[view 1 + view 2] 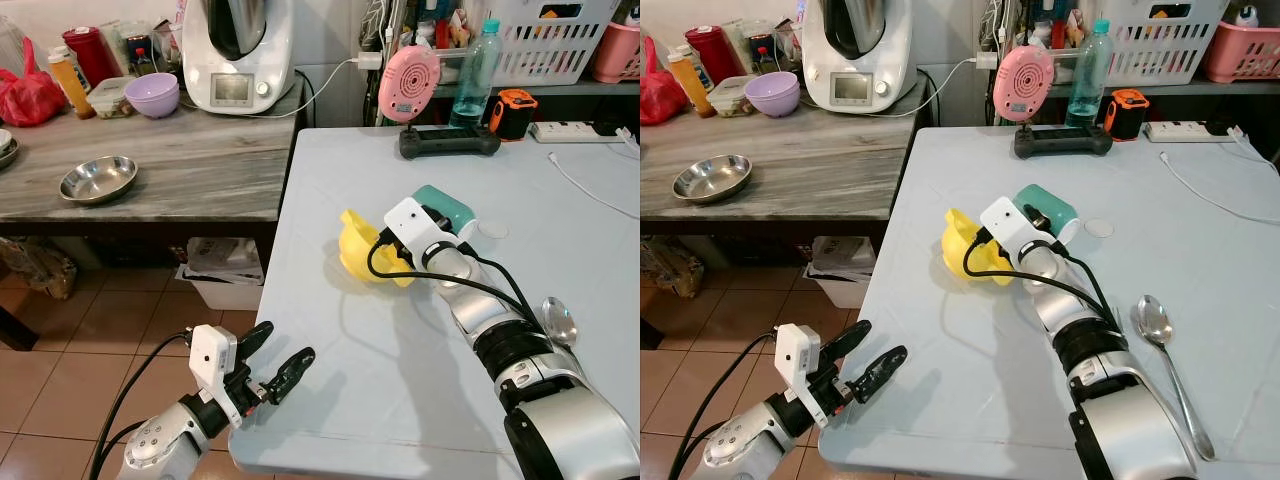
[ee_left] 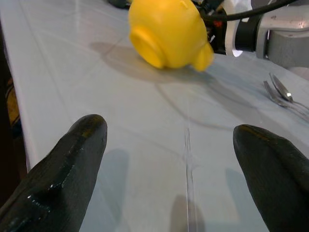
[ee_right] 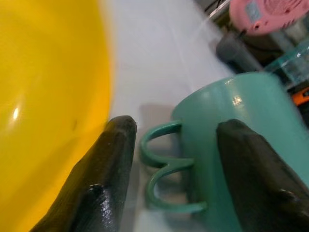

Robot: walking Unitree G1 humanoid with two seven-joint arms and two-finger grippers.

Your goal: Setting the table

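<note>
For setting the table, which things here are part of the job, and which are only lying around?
Part of the job:
yellow bowl
teal mug
spoon
right gripper, open around the mug's handle

Only lying around:
pink round device
black controller
water bottle
steel bowl on the wooden counter
purple bowl

Teal mug (image 1: 1052, 212) partly hidden behind the right arm's wrist camera housing in both eye views; mouth partly visible. Yellow bowl (image 1: 962, 250) half covered by the same wrist. Right hand (image 3: 169, 145) fingertips not visible from the head, hidden by the housing. Right wrist view: bowl cut off by picture edge, pink device (image 3: 270, 14) blurred. Spoon (image 2: 285, 94) cut off at edge of left wrist view
</note>
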